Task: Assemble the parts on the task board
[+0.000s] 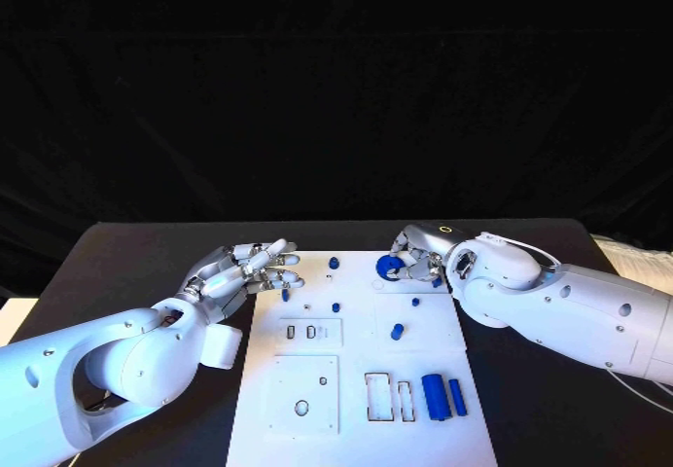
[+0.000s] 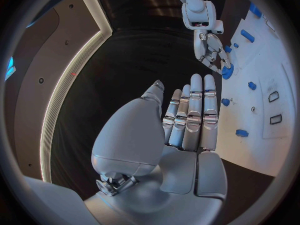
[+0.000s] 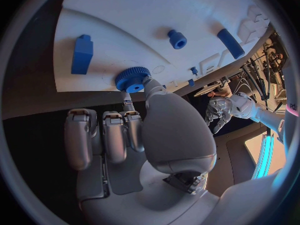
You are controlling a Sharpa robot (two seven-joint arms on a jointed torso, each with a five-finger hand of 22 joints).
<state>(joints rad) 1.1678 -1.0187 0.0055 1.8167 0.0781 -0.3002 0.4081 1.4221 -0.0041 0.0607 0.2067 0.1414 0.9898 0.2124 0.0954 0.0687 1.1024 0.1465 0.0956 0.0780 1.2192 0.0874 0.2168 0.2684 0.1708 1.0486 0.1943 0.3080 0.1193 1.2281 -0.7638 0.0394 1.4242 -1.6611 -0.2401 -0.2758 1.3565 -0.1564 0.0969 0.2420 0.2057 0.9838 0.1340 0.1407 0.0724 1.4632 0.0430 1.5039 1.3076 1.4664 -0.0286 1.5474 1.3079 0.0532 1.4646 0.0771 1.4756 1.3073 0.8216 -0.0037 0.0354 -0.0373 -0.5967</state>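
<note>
No readable text, labels, brands, numbers or signs on anything.

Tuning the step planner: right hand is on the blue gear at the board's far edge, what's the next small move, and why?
Probably lift the blue gear slightly off the task board. The right hand seems to pinch it at the far edge, not visibly seated; the left hand hovers empty beside the board.
</note>
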